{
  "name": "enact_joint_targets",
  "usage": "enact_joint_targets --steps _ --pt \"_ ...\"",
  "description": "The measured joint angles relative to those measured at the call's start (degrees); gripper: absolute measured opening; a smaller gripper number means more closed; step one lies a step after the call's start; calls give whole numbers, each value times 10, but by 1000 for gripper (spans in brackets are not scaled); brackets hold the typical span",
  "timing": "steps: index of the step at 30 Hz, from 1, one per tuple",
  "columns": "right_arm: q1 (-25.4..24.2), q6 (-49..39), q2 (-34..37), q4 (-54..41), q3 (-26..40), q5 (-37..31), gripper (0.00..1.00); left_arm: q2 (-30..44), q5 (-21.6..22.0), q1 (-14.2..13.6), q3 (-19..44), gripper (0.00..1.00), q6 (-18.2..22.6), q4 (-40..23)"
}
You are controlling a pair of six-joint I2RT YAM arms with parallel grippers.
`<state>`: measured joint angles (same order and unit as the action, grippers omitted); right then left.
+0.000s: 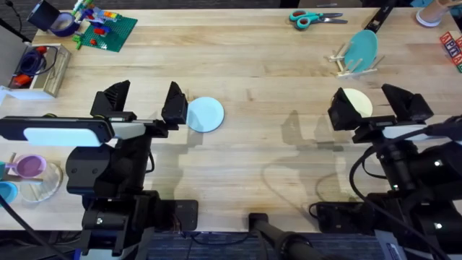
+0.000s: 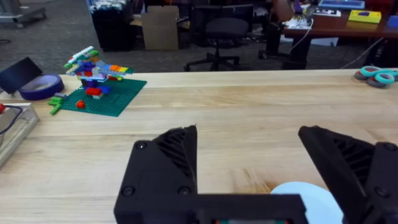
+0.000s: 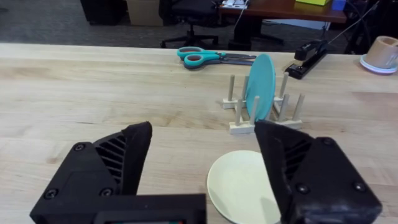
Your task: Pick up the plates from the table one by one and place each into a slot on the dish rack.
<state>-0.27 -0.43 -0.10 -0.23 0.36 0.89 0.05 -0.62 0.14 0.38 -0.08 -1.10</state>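
**Inspector A:** Status — the small round pale cream-yellow plate (image 3: 244,185) lies flat on the light wooden butcher-block bench (image 1: 274,152), partly under the right end effector (image 1: 379,105), whose black jaws stand wide with nothing held. The small round light blue plate (image 1: 204,114) lies flat just beside the left end effector (image 1: 143,101), also wide and empty.

**Inspector B:** And the small natural-wood dish rack with thin dowel pegs (image 3: 264,112)?

**Inspector A:** It stands beyond the cream plate, with a darker teal plate (image 3: 260,86) upright in one slot.

**Inspector B:** Hazards?

**Inspector A:** Two, in my judgement. A flat plate offers little edge — the fingers may scrape the bench or push the plate instead of pinching its rim. At the rack, a tilted plate could strike a peg or the teal plate and shift the light rack.
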Motion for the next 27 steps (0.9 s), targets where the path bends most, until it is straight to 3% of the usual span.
enact_joint_targets --steps 27 --pt "-4 -2 0 -4 1 0 993 0 0 0 0 993 1 -3"
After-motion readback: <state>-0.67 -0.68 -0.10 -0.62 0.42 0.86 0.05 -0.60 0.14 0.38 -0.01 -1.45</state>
